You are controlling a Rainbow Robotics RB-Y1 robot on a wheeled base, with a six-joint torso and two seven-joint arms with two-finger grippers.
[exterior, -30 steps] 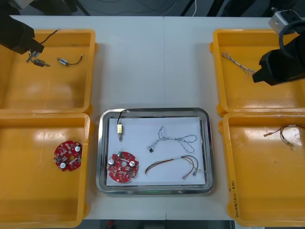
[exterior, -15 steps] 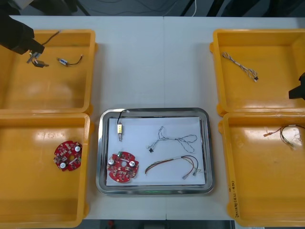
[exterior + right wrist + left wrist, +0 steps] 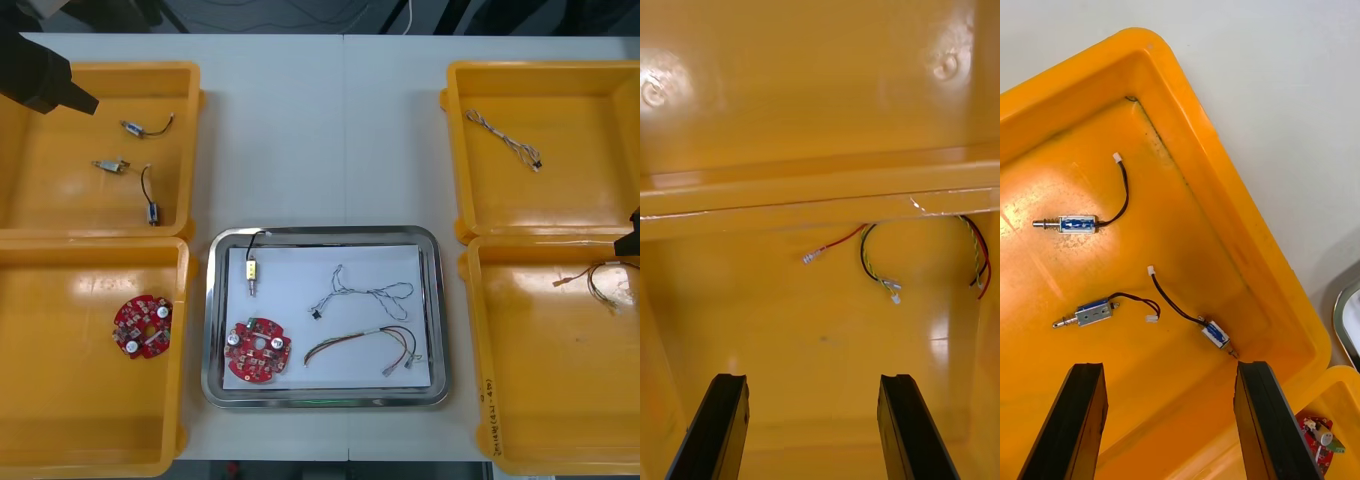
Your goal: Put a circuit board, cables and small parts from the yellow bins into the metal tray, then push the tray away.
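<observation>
Near centre, metal tray point(image 3: 210, 330): I count circuit board point(image 3: 260, 350), blue and white cable point(image 3: 362, 293), red and yellow cable point(image 3: 365, 345), small metal part point(image 3: 252, 272) | right gripper point(image 3: 812, 379), over near-right yellow bin point(image 3: 472, 350), jaws apart, empty | left gripper point(image 3: 1169, 367), over far-left bin point(image 3: 190, 150), jaws apart above three parts point(image 3: 1079, 223).

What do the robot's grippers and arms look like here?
The left gripper over the far left bin and the right gripper over the near right bin each have two flat black fingers with squared tips. The left arm looks bulky and black.
</observation>
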